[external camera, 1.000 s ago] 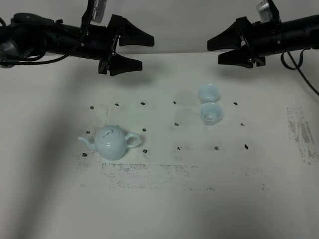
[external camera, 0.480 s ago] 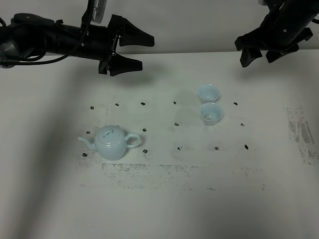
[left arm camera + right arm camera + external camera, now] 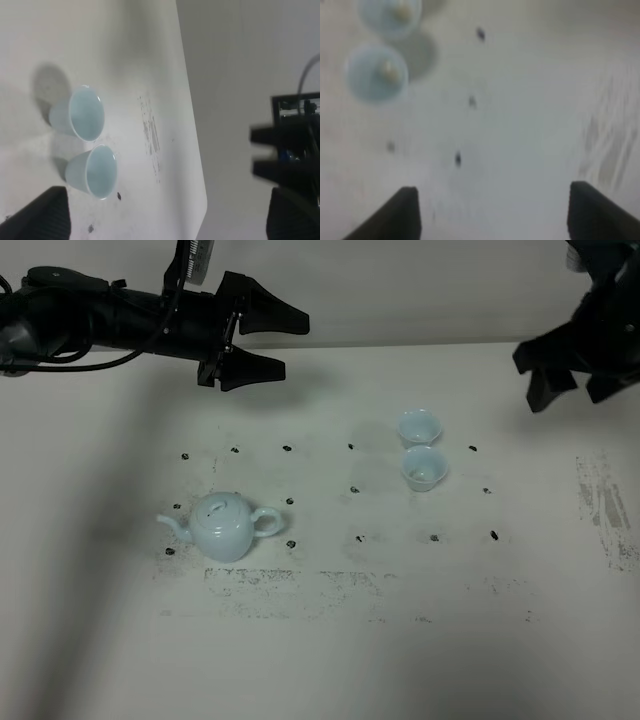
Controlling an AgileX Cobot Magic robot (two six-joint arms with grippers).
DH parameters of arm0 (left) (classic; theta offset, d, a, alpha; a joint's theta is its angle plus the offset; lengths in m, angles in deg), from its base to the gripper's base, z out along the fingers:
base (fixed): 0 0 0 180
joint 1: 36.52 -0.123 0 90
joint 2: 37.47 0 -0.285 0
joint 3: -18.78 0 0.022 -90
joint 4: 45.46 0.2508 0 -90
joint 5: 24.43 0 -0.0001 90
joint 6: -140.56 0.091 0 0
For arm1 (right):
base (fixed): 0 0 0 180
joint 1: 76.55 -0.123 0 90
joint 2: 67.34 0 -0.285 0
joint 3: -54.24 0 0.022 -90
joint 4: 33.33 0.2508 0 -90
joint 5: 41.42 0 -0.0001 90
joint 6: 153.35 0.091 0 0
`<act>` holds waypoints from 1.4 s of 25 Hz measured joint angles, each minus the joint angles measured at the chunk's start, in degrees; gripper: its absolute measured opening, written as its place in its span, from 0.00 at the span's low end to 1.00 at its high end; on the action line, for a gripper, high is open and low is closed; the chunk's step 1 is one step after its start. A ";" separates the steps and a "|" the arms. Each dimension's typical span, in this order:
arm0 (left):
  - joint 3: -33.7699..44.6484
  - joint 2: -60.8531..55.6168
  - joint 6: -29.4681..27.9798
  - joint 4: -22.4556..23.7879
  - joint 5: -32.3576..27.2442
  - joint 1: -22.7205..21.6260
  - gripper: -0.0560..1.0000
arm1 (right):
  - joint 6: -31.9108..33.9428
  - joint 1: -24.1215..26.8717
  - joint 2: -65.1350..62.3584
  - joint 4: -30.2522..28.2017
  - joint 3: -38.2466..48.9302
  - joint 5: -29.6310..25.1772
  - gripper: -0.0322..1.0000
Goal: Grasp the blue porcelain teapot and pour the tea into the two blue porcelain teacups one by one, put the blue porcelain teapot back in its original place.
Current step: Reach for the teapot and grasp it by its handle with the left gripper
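The blue porcelain teapot (image 3: 225, 525) stands upright on the left of the table, lid on, spout pointing left; no gripper touches it. The tea is hidden. The two blue porcelain teacups (image 3: 419, 426) (image 3: 423, 468) stand side by side, right of centre, and also show as teacups (image 3: 80, 114) (image 3: 92, 172) in the left wrist view and blurred teacups (image 3: 390, 15) (image 3: 377, 72) in the right wrist view. My left gripper (image 3: 290, 345) hovers open high above the table's far left. My right gripper (image 3: 570, 390) hangs open above the far right, beyond the cups, holding nothing.
Small dark marks (image 3: 352, 489) dot the white table (image 3: 320, 640) in rows around the teapot and cups. A scuffed grey patch (image 3: 605, 510) lies near the right edge. The right arm (image 3: 287, 150) appears past the table's edge in the left wrist view.
My right arm has swung to the right and turned downward, away from the table's back. The left arm, teapot and cups have not moved.
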 joint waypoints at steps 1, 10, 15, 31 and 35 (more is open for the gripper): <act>0.00 0.00 0.14 0.00 0.00 0.00 0.77 | 0.00 0.00 -2.90 -0.12 4.21 -0.06 0.60; 0.00 0.00 0.36 0.00 -0.05 0.00 0.77 | 0.48 0.00 -32.02 -0.07 37.07 -0.24 0.60; 0.00 0.00 0.38 0.00 -1.36 0.00 0.77 | 0.60 0.00 -46.77 -0.34 51.35 -0.29 0.60; 0.00 0.00 0.43 -0.13 -2.41 0.00 0.77 | 1.52 0.00 -92.09 -1.30 60.73 6.06 0.60; 0.00 0.00 0.43 -2.77 -3.21 -0.63 0.77 | 1.52 0.00 -101.44 -1.45 60.79 6.02 0.60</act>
